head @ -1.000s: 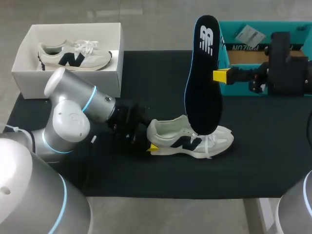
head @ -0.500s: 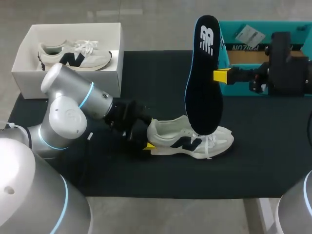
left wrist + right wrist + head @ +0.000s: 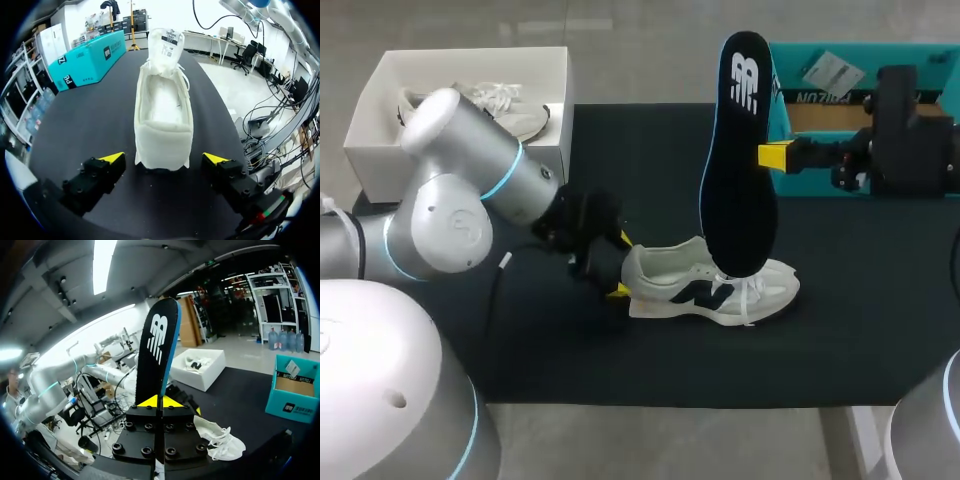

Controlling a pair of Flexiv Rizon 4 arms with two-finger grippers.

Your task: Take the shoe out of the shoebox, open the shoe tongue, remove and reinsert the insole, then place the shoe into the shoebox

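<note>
The left hand [image 3: 619,265] stands wide open at the heel of the shoe [image 3: 710,285], one finger on each side, not touching it. Since a second ago its arm [image 3: 470,200] has swung up over the white box [image 3: 460,165]. The right hand [image 3: 775,155] still grips the insole [image 3: 738,150] upright over the shoe, which lies on the dark surface [image 3: 840,300].

Head camera looks down over the surface [image 3: 860,340]. Left wrist camera, close behind the shoe [image 3: 670,275], faces 3 o'clock; right wrist camera faces 9. All three show the shoe.
</note>
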